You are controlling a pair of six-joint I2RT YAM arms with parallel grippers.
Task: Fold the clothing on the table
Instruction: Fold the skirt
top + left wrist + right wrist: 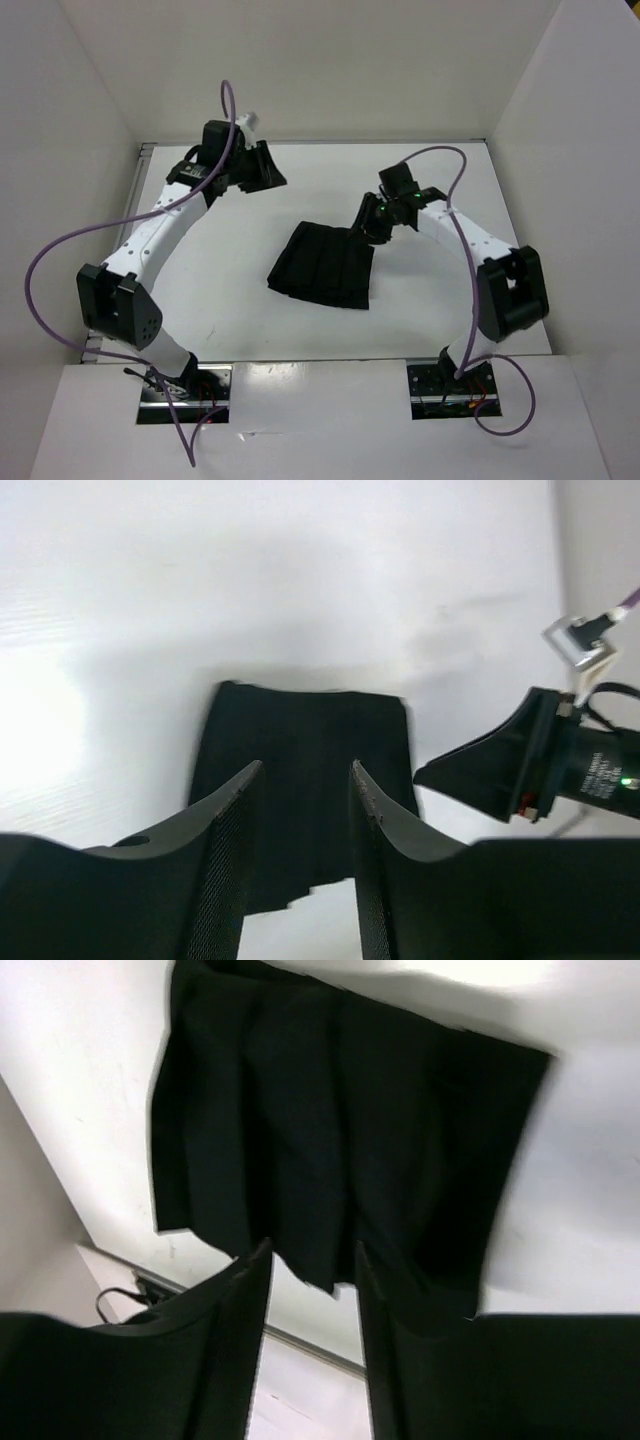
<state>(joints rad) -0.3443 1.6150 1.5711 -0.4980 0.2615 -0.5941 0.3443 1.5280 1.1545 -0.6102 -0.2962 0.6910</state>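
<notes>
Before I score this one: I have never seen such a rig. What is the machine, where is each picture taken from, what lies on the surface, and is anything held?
These are two robot arms bolted at the near edge of a white table. The top picture looks down from above and behind them. The other two come from a camera on each wrist, so each shows its own two fingers at the bottom. Black clothing lies creased near the middle of the table. The left hand is off to the far left, clear of the fabric, open and empty. The right hand is at the clothing's far right corner, also open; its wrist view shows nothing gripped.
</notes>
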